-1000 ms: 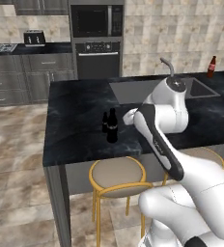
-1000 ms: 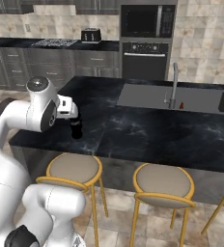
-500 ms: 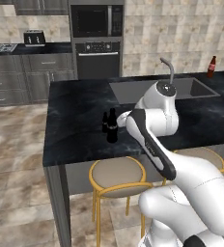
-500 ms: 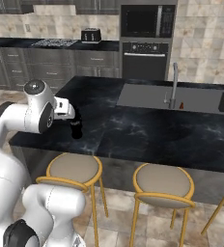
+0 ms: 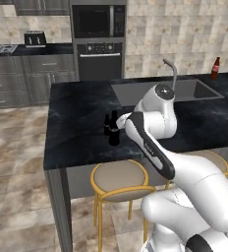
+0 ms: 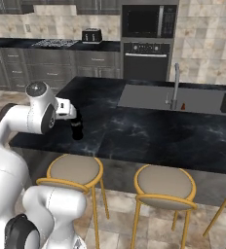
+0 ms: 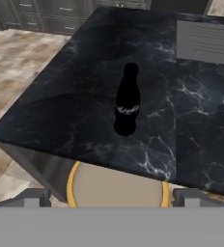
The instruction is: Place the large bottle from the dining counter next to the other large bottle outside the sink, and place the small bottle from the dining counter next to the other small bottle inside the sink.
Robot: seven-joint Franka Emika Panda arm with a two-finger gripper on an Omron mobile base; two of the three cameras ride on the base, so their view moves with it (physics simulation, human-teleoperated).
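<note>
Black large bottle (image 7: 127,101) stands upright mid-frame in the hand view on the marbled bench (image 7: 191,116), the tool (image 7: 111,198) open below it.

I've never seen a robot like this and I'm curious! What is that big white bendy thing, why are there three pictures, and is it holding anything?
The white bendy thing is a robot arm in a pretend, computer-drawn kitchen. At its end sits a gripper, like a hand with two fingers. Two pictures come from cameras behind the arm, one on its left and one on its right, so you see the same scene from two sides. The third comes from a camera on the hand itself, looking at what the gripper faces.

On the black counter stands a tall dark bottle with a white band, upright near the edge above a round stool. A shorter dark bottle stands just beside it. Far off, past the sink, is a brown bottle with a red label.

The gripper is open and holds nothing.
</note>
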